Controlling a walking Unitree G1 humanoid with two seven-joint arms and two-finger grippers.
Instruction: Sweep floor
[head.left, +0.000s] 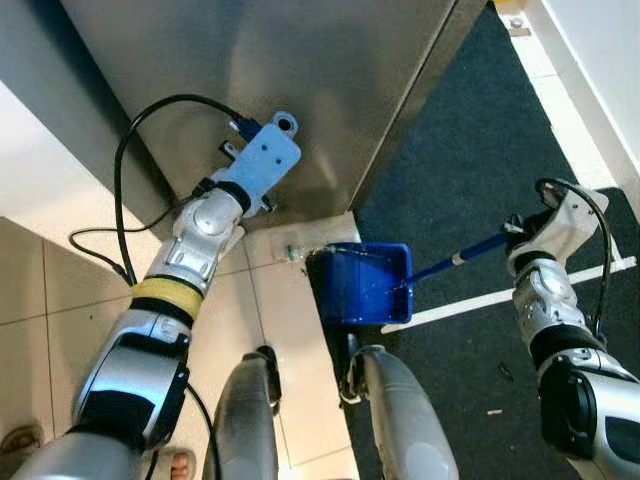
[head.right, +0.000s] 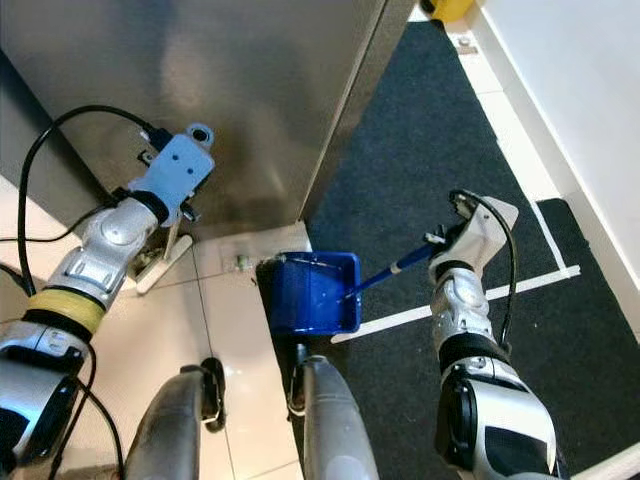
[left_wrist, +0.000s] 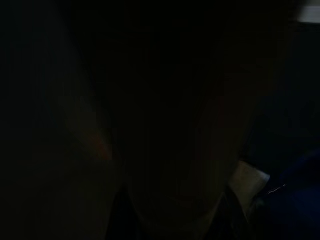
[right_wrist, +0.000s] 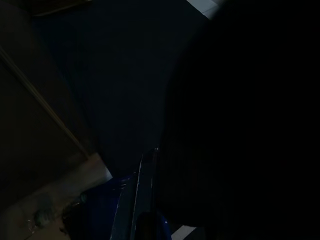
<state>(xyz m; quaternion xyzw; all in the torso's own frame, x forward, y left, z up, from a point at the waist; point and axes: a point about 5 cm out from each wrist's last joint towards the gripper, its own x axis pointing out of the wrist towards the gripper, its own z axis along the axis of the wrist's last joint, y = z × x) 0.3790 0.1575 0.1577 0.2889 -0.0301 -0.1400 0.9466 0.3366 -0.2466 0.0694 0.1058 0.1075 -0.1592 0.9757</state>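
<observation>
Dustpan (head.left: 360, 283): blue, resting on floor at edge of dark mat (head.left: 470, 180), just beside steel cabinet (head.left: 300, 80).
Handle (head.left: 455, 261): long, thin, rigid; best hold near upper end.
Handling: likely light, stiff plastic, prone to tipping.
Right gripper (head.left: 520, 232): at handle end; jaws closed on it.
Left gripper (head.right: 165, 225): near cabinet base; jaws hidden.

- A tall stainless-steel cabinet (head.left: 300, 90) is standing ahead, its brushed face catching soft reflections.
- Pale glossy floor tiles (head.left: 285, 340) are running beneath it on the left.
- A dark carpet (head.left: 470, 160) is covering the floor on the right, with a white line (head.left: 470, 303) crossing it.
- A white wall (head.right: 570, 100) is bordering the carpet on the far right.
- Small bits of debris (head.left: 292, 252) are lying at the cabinet's foot.
</observation>
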